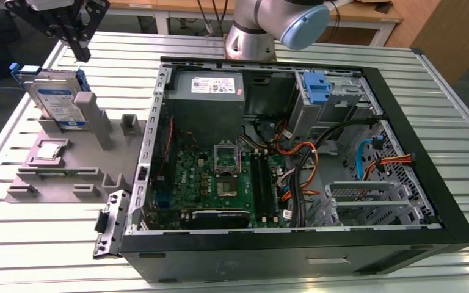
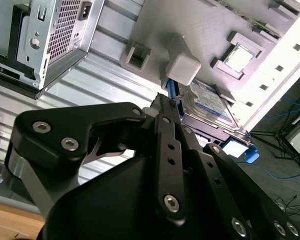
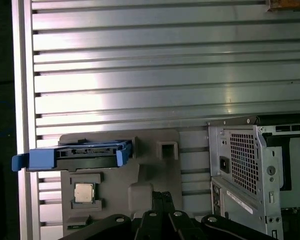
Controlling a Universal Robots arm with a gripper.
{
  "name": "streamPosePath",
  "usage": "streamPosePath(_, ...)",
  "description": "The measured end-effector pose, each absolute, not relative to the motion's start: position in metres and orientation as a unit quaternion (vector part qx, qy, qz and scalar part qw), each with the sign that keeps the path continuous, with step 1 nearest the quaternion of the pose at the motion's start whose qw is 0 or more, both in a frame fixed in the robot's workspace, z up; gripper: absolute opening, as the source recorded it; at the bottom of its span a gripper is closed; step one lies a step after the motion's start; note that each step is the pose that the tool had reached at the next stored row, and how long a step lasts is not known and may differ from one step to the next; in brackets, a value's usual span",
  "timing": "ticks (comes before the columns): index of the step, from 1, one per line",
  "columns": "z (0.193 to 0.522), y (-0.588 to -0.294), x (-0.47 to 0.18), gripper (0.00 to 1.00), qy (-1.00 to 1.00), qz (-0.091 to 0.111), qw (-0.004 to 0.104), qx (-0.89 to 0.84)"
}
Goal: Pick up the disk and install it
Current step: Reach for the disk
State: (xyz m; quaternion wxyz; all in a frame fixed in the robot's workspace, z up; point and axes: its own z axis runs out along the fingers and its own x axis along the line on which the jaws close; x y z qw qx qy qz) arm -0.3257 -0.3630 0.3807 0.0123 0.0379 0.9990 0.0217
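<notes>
The disk (image 1: 59,101) is a silver drive with a white-and-blue label and blue rails. It stands on edge in a slot of the grey fixture (image 1: 80,165) at the exterior view's left. In the first wrist view the disk (image 3: 87,152) shows edge-on, and in the second wrist view the disk (image 2: 210,102) shows its label face. My gripper (image 1: 81,52) hangs above the disk's upper end and slightly behind it, apart from it. Its black fingers (image 3: 161,197) lie pressed together with nothing between them, and the gripper (image 2: 169,107) points toward the disk's blue rail.
A small square processor chip (image 1: 49,151) lies in a pocket of the fixture. The open computer case (image 1: 397,122) lies to the exterior view's right, with a power supply (image 1: 208,85), a motherboard (image 1: 218,177) and a grey cage with a blue latch (image 1: 320,91). Ribbed metal table (image 3: 165,75) all round.
</notes>
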Motion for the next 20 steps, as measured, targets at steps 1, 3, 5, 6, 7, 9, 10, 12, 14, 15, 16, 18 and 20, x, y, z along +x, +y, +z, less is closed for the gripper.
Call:
streamPosePath(1, 0.381, -0.363, -0.326, 0.1, 0.999, 0.022, 0.012, 0.038)
streamPosePath(3, 0.381, -0.363, -0.326, 0.1, 0.999, 0.022, 0.012, 0.038)
streamPosePath(5, 0.381, -0.363, -0.326, 0.1, 0.999, 0.022, 0.012, 0.038)
streamPosePath(6, 0.381, -0.362, -0.326, 0.1, 0.999, 0.022, 0.012, 0.038)
streamPosePath(7, 0.381, -0.362, -0.327, 0.1, 0.999, 0.022, 0.012, 0.038)
streamPosePath(9, 0.381, -0.361, -0.328, 0.1, 0.999, 0.022, 0.012, 0.038)
streamPosePath(10, 0.381, -0.36, -0.329, 0.1, 0.999, 0.022, 0.012, 0.038)
streamPosePath(12, 0.38, -0.358, -0.331, 0.1, 0.999, 0.022, 0.012, 0.038)
streamPosePath(14, 0.38, -0.356, -0.332, 0.1, 0.999, 0.022, 0.012, 0.038)
streamPosePath(15, 0.38, -0.356, -0.333, 0.1, 0.999, 0.022, 0.012, 0.038)
streamPosePath(16, 0.38, -0.355, -0.333, 0.1, 0.999, 0.022, 0.012, 0.038)
streamPosePath(18, 0.38, -0.353, -0.335, 0.1, 0.999, 0.022, 0.012, 0.038)
streamPosePath(20, 0.38, -0.352, -0.338, 0.1, 0.999, 0.022, 0.012, 0.038)
